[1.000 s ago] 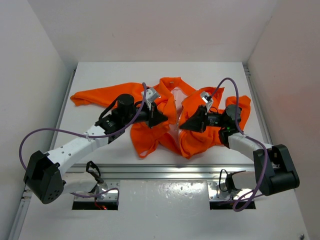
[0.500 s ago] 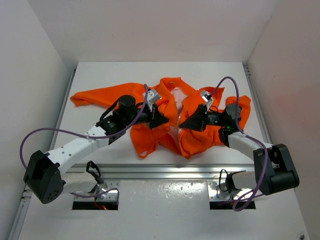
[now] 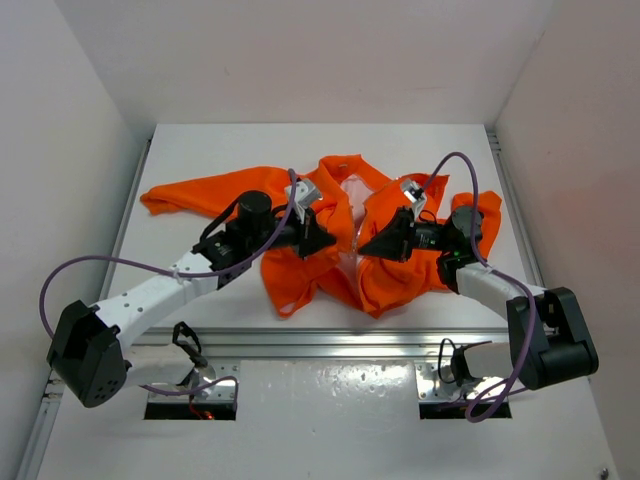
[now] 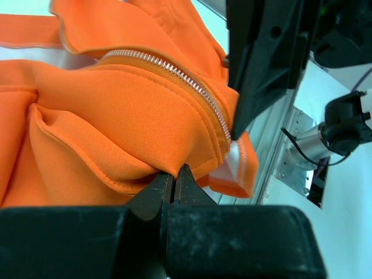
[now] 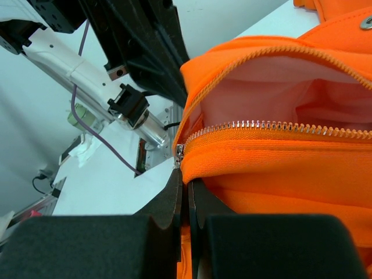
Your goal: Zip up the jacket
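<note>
Where jacket (image 3: pixel 295 278) bunches, left pincer (image 4: pixel 173 175) clamped on fold (image 4: pixel 110 177), right pincer (image 5: pixel 185 181) on zipper end (image 5: pixel 181 152)

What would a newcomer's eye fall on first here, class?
The bright orange jacket lies crumpled and open on the white table, its pale lining showing. Over its front, the left gripper pinches a fabric fold and, facing it, the right gripper pinches the zipper at its bottom end, jaws shut.

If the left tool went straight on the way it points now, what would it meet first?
The jacket: the left tool is shut on an orange fold, with more fabric bunched directly ahead. Beyond it the right tool seems to stand in line, though depth is unclear.
</note>
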